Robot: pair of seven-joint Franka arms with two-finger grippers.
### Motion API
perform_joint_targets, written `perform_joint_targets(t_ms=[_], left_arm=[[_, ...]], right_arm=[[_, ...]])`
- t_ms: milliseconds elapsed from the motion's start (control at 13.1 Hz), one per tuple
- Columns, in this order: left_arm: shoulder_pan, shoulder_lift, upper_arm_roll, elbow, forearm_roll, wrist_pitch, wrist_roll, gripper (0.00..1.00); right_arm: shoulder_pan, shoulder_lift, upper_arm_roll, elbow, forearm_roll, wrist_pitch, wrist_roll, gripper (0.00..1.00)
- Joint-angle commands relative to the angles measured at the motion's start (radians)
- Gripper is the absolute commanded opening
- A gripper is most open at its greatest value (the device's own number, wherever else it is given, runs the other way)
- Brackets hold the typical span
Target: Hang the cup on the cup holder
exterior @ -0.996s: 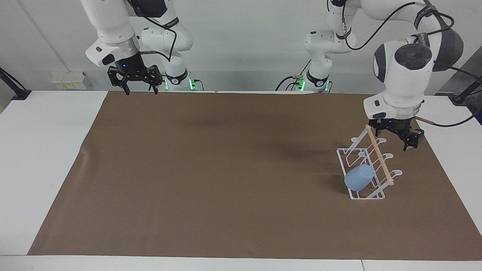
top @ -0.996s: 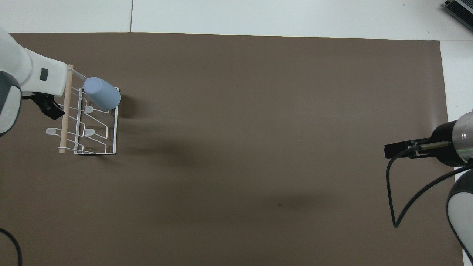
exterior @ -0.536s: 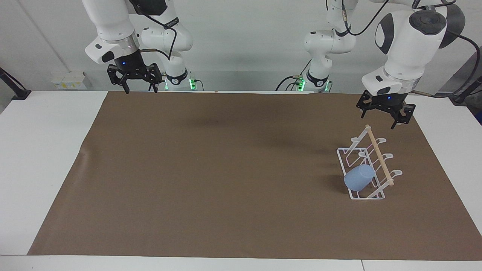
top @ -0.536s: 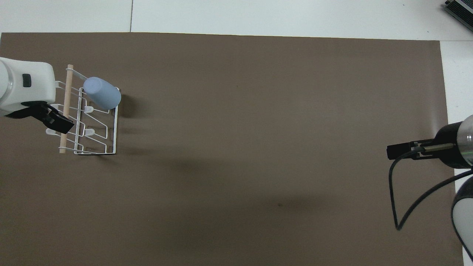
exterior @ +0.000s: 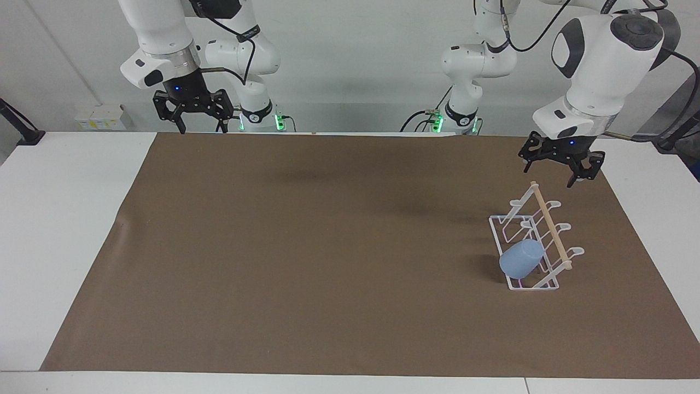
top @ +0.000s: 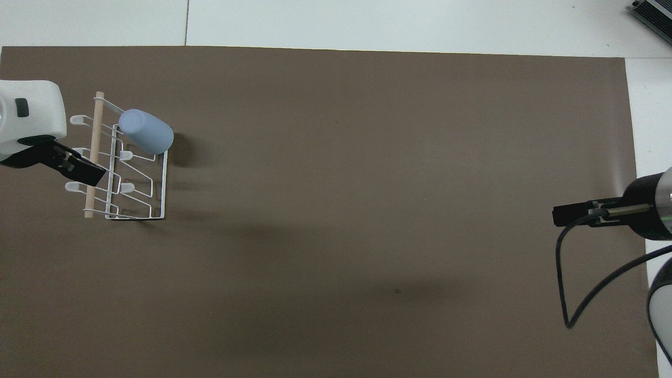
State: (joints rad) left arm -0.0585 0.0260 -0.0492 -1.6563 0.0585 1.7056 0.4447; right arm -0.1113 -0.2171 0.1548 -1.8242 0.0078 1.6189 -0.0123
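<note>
Cup [exterior: 521,265] is hanging tilted on the rack [exterior: 533,245]; left claw [exterior: 552,171] is hovering above it, fingers apart and empty; right claw [exterior: 201,123] is waiting, likewise spread.

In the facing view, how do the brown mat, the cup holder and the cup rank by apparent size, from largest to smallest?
1. Brown mat, by far the largest; it covers most of the table.
2. Cup holder, a white wire rack standing on the mat.
3. Cup, light blue, hung on the holder and clearly smaller than it.
</note>
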Motion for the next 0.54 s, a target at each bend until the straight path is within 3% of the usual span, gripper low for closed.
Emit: perform_joint_targets(t_ms=[0,153,307,460], left_arm=[[0.008,-0.040,-0.001,-0.004,-0.057,-0.059,-0.146,1.00],[-0.016,-0.055,0.024,0.000,-0.060,-0.124,-0.237,1.00],[-0.129,-0.055,0.170,0.047,-0.078,-0.194,-0.239,1.00],[-0.136,-0.049,0.207,0.090,-0.112,-0.247,-0.241,1.00]], right_arm=[[-0.016,-0.012,0.005,-0.004,0.024,0.006,-0.018,1.00],[-0.018,-0.012,0.005,-0.004,0.024,0.006,-0.020,1.00],[-0.018,-0.012,0.005,-0.004,0.024,0.006,-0.018,1.00],[-0.016,-0.012,0.005,-0.004,0.024,0.006,-0.020,1.00]])
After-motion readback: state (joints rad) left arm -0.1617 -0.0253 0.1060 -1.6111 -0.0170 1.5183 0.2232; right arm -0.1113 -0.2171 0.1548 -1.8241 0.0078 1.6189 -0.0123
